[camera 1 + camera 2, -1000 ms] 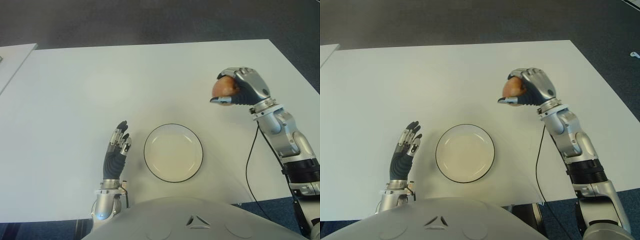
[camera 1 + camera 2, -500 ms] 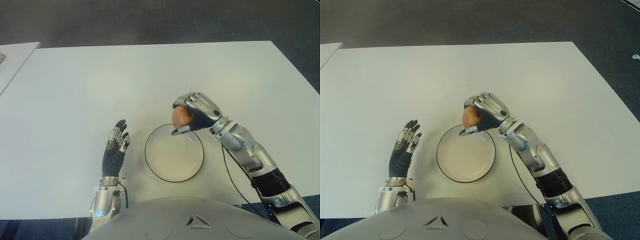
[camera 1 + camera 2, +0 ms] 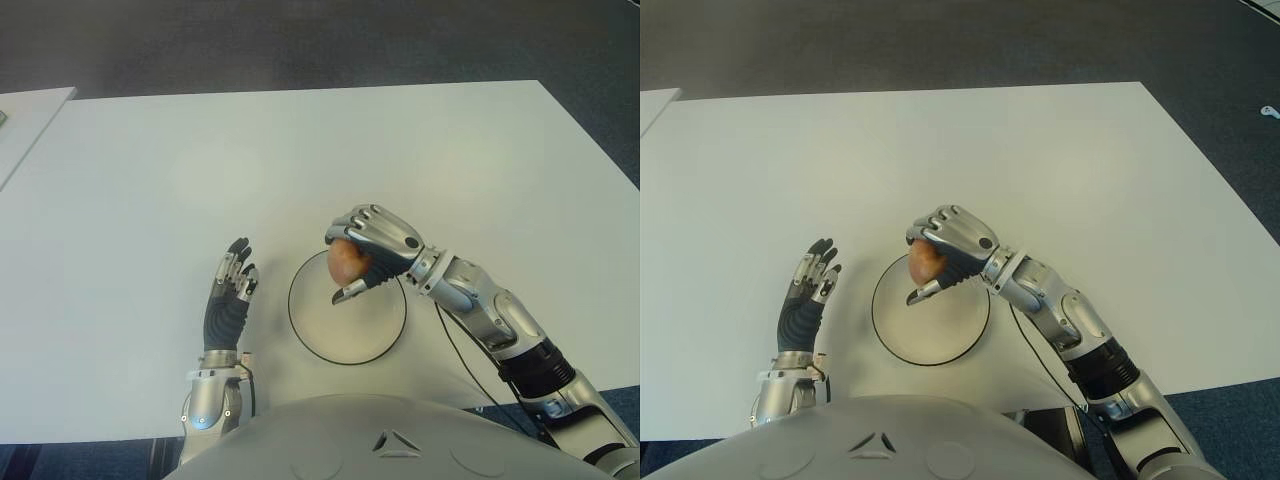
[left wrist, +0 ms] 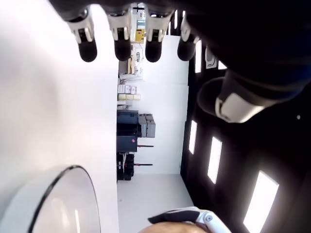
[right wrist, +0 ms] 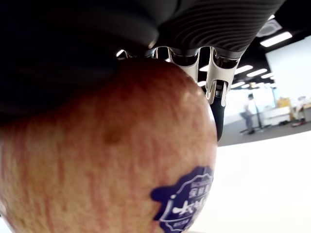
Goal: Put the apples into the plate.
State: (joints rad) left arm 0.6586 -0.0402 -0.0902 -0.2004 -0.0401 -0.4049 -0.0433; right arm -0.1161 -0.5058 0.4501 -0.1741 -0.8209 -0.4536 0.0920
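My right hand (image 3: pixel 362 258) is shut on a red apple (image 3: pixel 346 262) with a blue sticker (image 5: pixel 187 201). It holds the fruit just above the far part of the white plate (image 3: pixel 372 335), a round dish with a dark rim near the table's front edge. The apple fills the right wrist view, with the fingers (image 5: pixel 215 87) wrapped over its top. My left hand (image 3: pixel 230 290) shows to the left of the plate, fingers straight and spread, holding nothing. No other apple is in view.
The white table (image 3: pixel 300 160) stretches far beyond the plate to the back, left and right. A second pale surface (image 3: pixel 25 115) shows at the far left edge. A black cable (image 3: pixel 455 355) runs along my right forearm. Dark carpet lies past the table's far edge.
My right hand carried the apple from the table's right side leftward and toward me, then lowered it over the plate. The left hand has stayed put.
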